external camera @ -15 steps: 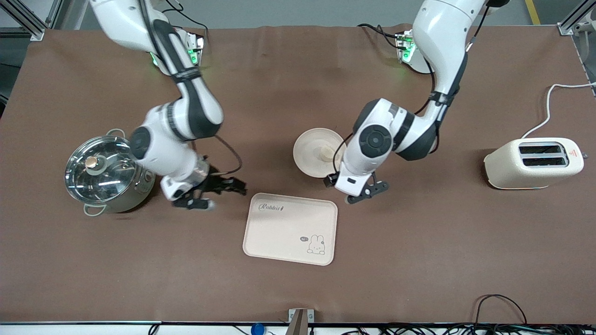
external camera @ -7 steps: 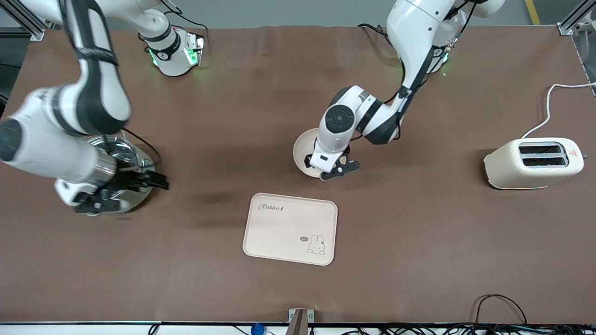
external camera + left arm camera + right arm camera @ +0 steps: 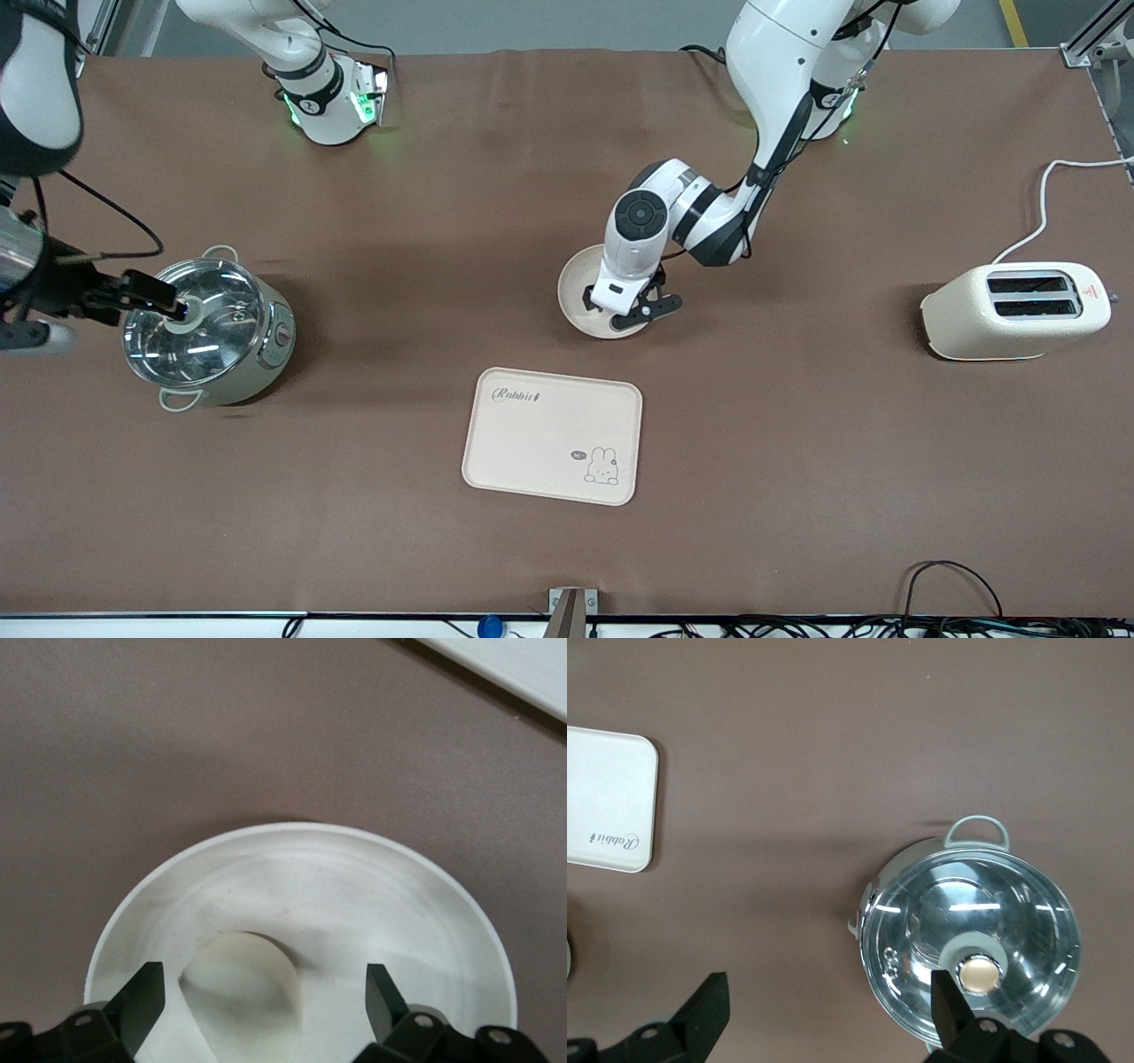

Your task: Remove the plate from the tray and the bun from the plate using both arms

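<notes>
The round cream plate [image 3: 580,283] lies mid-table, farther from the front camera than the tray. My left gripper [image 3: 640,312] hangs over the plate's edge and hides the bun in the front view. In the left wrist view the gripper [image 3: 264,979] is open, with the pale bun [image 3: 248,992] lying on the plate [image 3: 372,895] between its fingers, touching neither. My right gripper [image 3: 115,317] is open and empty over the rim of the steel pot [image 3: 208,332] at the right arm's end. In the right wrist view this gripper [image 3: 831,1005] is open beside the pot's glass lid [image 3: 970,939].
A rectangular cream tray with a rabbit drawing [image 3: 554,434] lies nearer the front camera than the plate; it also shows in the right wrist view [image 3: 607,797]. A cream toaster [image 3: 1014,310] with a white cable stands at the left arm's end.
My right arm has swung from beside the tray out to the pot, toward its end of the table. My left gripper has moved from beside the plate to over the bun.
</notes>
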`<act>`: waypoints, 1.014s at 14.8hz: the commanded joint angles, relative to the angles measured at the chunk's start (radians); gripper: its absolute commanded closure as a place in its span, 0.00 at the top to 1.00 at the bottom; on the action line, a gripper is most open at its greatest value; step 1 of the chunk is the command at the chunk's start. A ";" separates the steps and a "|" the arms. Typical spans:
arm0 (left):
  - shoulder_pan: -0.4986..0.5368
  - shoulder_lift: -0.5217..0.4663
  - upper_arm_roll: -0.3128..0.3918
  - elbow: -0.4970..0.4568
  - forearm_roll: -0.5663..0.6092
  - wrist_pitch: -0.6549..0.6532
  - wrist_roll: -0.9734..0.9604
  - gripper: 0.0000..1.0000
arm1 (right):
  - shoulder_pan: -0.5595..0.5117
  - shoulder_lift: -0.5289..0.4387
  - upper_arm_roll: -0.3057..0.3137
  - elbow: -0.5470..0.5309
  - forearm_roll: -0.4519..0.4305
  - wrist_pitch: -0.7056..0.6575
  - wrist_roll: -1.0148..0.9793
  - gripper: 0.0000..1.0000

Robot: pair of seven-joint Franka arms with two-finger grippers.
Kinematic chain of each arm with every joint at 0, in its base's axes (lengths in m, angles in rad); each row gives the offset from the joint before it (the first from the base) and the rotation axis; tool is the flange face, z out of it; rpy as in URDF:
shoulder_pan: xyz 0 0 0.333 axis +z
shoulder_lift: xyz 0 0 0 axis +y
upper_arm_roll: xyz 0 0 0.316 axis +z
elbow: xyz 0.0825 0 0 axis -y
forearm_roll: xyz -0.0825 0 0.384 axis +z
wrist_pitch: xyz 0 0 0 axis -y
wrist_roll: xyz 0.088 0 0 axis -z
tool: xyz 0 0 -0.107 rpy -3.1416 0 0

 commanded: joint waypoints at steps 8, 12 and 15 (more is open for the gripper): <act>-0.005 -0.020 0.000 -0.034 0.026 0.025 -0.041 0.66 | -0.119 -0.210 0.146 -0.057 -0.059 -0.145 0.081 1.00; -0.007 -0.015 0.000 -0.034 0.054 0.027 -0.030 0.33 | -0.107 -0.193 0.153 0.035 -0.097 -0.168 0.070 1.00; -0.005 -0.004 0.000 -0.031 0.063 0.027 -0.027 0.29 | -0.087 -0.164 0.153 0.063 -0.154 -0.186 0.102 1.00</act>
